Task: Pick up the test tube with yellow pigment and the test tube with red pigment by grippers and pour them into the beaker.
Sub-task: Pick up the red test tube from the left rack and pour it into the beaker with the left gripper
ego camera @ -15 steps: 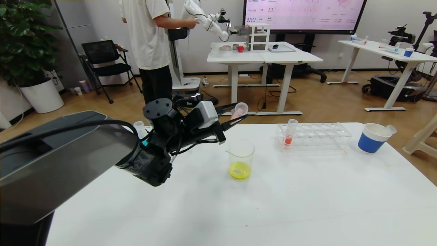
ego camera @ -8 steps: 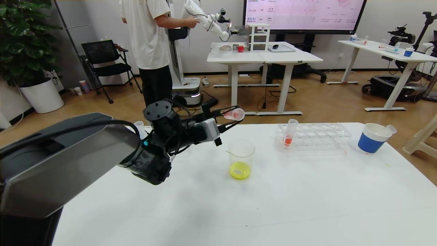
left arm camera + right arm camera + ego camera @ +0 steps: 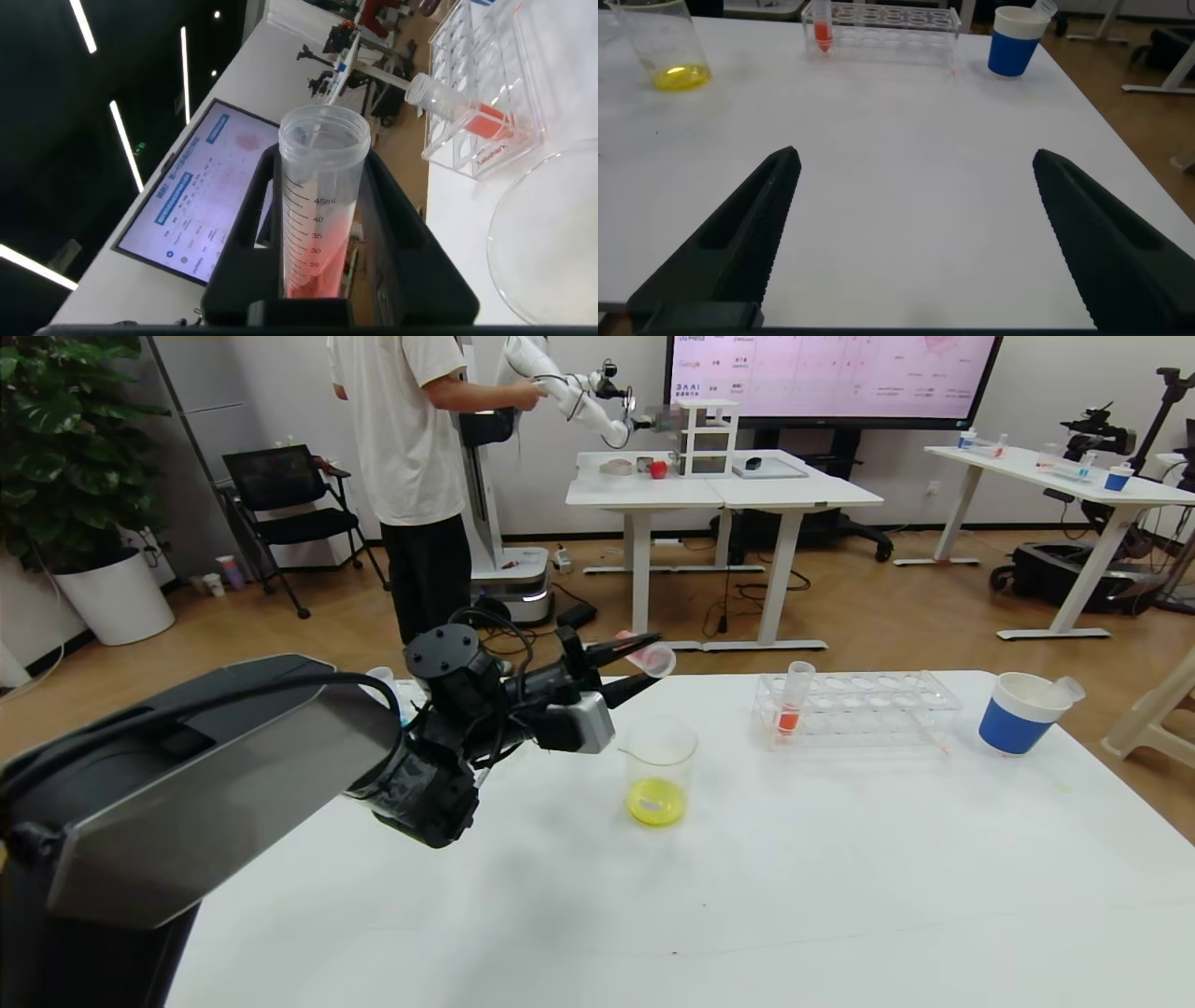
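Observation:
My left gripper [image 3: 624,674] is shut on a test tube with red pigment [image 3: 646,656], also in the left wrist view [image 3: 316,210]. It holds the tube tilted on its side above the beaker [image 3: 659,771], mouth over the rim. The beaker holds yellow liquid at the bottom; it also shows in the right wrist view [image 3: 660,47]. A second red tube [image 3: 794,700] stands in the clear rack [image 3: 878,709]. A clear tube [image 3: 381,686] shows behind my left arm; its contents are hidden. My right gripper [image 3: 915,233] is open and empty over the near table, out of the head view.
A blue-and-white paper cup [image 3: 1019,713] with a tube leaning in it stands at the right of the white table [image 3: 747,896]. A person and other tables stand across the room, beyond the table's far edge.
My left wrist has rolled, tipping the red tube further, from tilted to lying on its side with its mouth toward the beaker. The beaker and rack have not moved.

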You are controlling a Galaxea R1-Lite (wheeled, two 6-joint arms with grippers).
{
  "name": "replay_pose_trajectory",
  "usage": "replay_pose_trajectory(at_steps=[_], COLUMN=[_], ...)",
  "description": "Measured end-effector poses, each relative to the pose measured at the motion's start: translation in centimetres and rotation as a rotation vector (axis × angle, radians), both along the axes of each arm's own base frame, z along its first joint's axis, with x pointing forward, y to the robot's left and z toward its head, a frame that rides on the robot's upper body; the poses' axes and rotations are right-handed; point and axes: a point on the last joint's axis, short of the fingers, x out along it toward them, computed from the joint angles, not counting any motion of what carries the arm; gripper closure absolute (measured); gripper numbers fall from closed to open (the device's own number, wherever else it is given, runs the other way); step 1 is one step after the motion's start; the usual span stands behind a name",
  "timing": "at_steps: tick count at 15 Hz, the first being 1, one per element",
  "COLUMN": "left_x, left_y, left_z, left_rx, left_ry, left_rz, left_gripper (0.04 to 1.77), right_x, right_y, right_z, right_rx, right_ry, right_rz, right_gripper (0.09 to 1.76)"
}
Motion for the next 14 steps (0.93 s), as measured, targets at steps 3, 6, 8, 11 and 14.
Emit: replay_pose_trajectory(at_steps=[3,6,8,11,14], left_x=[0.4,0.6,0.8,1.1,1.8], left_y=[0.2,0.2,0.2,0.5,0.5], left_z=[-1.0,-1.7,-2.1,-2.1,-2.0], left_rx=[0.046,0.077,0.091,0.108,0.114], left_ry=[-0.076,-0.127,-0.15,-0.201,-0.259], left_rz=[0.028,0.045,0.056,0.078,0.072], left_gripper=[1.31,1.31,1.31,1.31,1.31], right_x=[0.0,0.0,0.0,0.0,0.0], right_y=[0.0,0.0,0.0,0.0,0.0], right_z=[0.0,0.0,0.0,0.0,0.0], right_rx=[0.0,0.0,0.0,0.0,0.0], right_ry=[0.0,0.0,0.0,0.0,0.0], right_rz=[0.0,0.0,0.0,0.0,0.0], right_gripper=[0.11,0.11,0.11,0.11,0.11])
